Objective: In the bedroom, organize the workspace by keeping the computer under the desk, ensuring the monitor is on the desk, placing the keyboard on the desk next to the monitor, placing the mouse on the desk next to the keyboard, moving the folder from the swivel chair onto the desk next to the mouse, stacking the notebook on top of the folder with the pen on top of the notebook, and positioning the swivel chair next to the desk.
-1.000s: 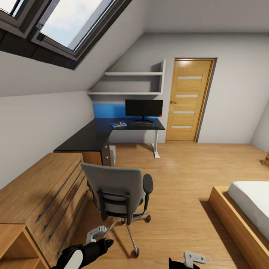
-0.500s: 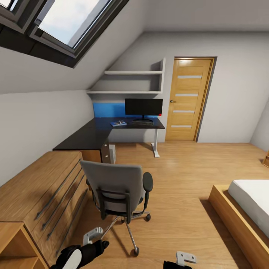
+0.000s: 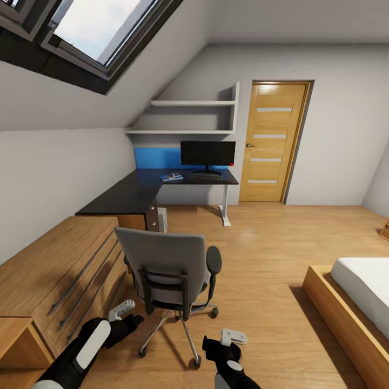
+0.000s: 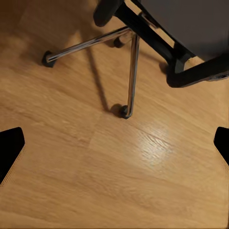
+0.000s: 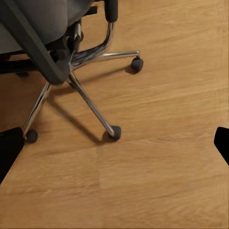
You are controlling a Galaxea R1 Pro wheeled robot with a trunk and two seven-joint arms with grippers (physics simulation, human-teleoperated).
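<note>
1. While our left gripper (image 3: pixel 123 312) and right gripper (image 3: pixel 233 337) hang low, jaws spread wide and empty, both sit just behind the swivel chair (image 3: pixel 168 270), ready to push it.
2. We judge its place wrong: the desk (image 3: pixel 141 195) stands well apart.
3. On the desk sit the monitor (image 3: pixel 208 154), keyboard (image 3: pixel 206 175) and folder (image 3: pixel 171 177); the computer (image 3: pixel 162 220) stands beneath.

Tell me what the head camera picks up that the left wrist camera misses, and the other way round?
The head view takes in the room: the desk with the monitor on it, the door, the bed and both arms. The left wrist view gives a close look at the chrome legs and castors from above, with the tips of its own fingers dark at the edges. Both show the swivel chair and the wooden floor.
</note>
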